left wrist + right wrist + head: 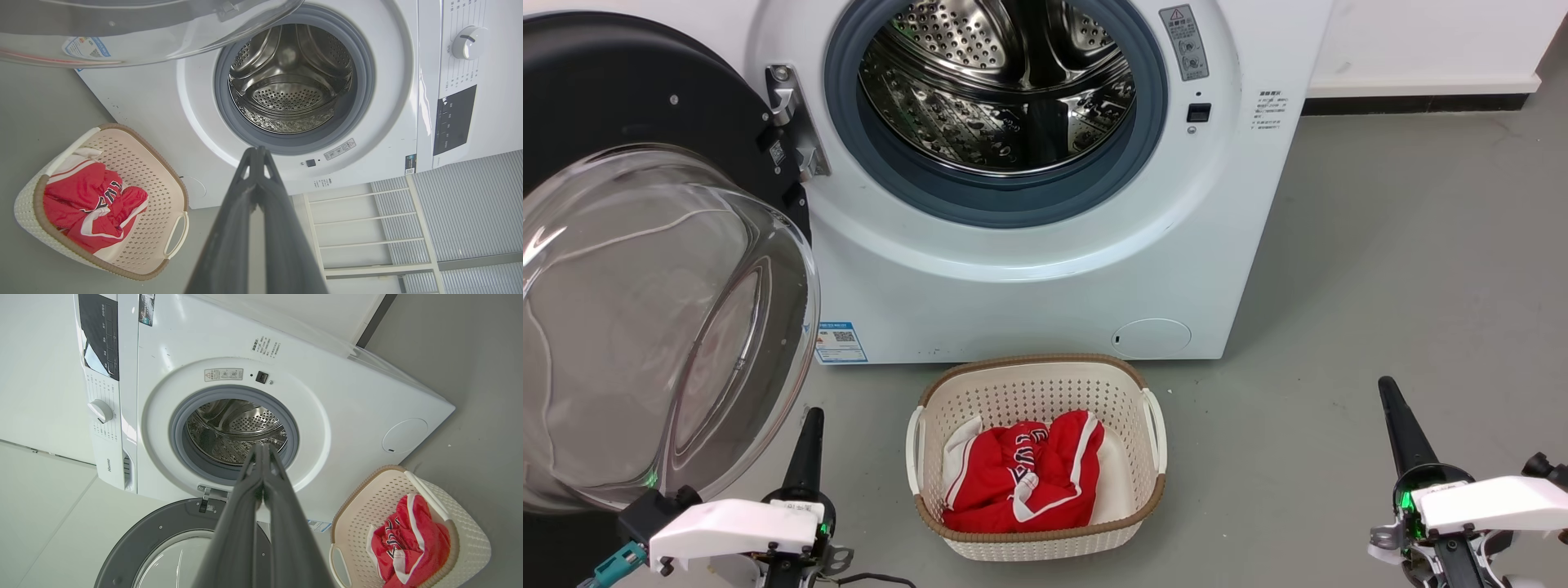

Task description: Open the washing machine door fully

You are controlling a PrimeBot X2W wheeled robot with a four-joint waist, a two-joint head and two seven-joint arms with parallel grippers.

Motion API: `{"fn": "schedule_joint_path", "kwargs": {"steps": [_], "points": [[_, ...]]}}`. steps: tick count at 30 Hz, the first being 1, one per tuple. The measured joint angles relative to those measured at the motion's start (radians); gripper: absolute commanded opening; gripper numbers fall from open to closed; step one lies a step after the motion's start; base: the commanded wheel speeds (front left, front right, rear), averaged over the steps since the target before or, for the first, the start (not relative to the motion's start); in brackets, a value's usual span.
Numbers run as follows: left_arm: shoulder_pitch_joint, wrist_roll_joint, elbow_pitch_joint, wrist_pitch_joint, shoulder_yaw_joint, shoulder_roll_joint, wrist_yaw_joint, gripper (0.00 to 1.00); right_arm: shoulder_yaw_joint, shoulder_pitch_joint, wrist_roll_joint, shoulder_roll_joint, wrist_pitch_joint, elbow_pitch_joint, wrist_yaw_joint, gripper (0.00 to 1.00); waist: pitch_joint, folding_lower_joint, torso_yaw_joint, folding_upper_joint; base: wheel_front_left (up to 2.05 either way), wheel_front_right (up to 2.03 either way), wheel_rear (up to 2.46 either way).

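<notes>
Two grippers hung low in front of the washing machine, each with its fingers pressed together and holding nothing. The left gripper stood just beside the lower rim of the washing machine door, apparently not touching it. The right gripper was well apart, beyond the laundry basket. The door lay left of the drum, hung on its hinge at that side. It was swung wide, so its black inner face and bulging clear glass bowl looked into the room. To my eye it was open or very nearly so. Any last push would fall to the left arm, sweeping leftward away from the opening.
</notes>
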Motion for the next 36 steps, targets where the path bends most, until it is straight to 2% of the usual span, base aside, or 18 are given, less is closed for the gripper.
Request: {"fn": "schedule_joint_path", "kwargs": {"steps": [36], "points": [[-0.040,-0.310,0.041,0.083,0.037,-0.003,-0.043,0.00,-0.035,-0.034,0.310,0.002,0.072,0.036,0.000,0.00,-0.004,0.0000,0.012,0.0000,0.00,0.00,0.00]]}}
